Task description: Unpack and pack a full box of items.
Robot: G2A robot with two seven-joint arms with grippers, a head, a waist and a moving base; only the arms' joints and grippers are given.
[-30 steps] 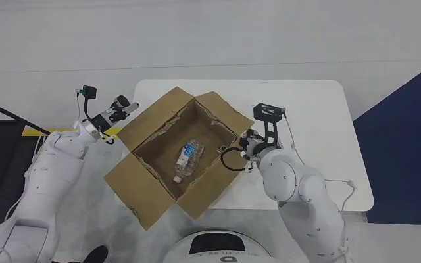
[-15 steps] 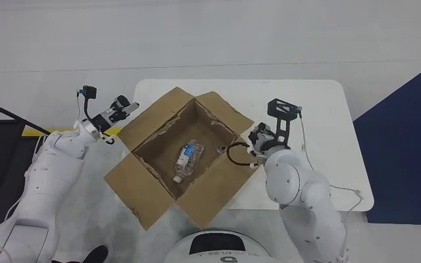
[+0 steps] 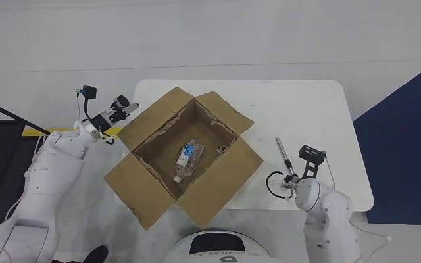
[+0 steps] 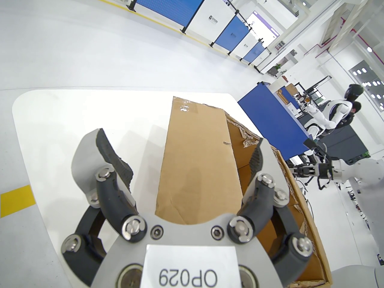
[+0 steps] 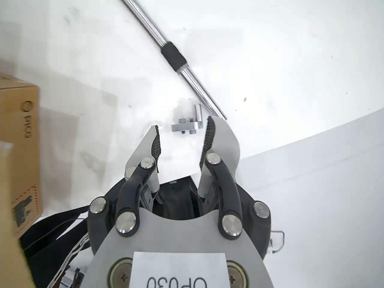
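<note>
White worktop (image 3: 296,105): open cardboard box (image 3: 220,187) on its left part, flaps spread. Metal rod (image 5: 162,43) with black band lies right of it, small metal fitting (image 5: 189,124) just beside the rod's end.

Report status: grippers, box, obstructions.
Left gripper open beside box. Right gripper open above table, near metal rod. Bottle lying in box. Nothing blocking box opening.

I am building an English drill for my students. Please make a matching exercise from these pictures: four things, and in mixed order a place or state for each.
Things
1. clear plastic bottle
2. shiny metal rod with a black band
3. brown cardboard box
4. left gripper

Places or states
A. stands on the white table, flaps open
B. open, at a box flap
C. lies inside the box
D. lies on bare table beside the box

Pairs: 1-C, 2-D, 3-A, 4-B
</note>
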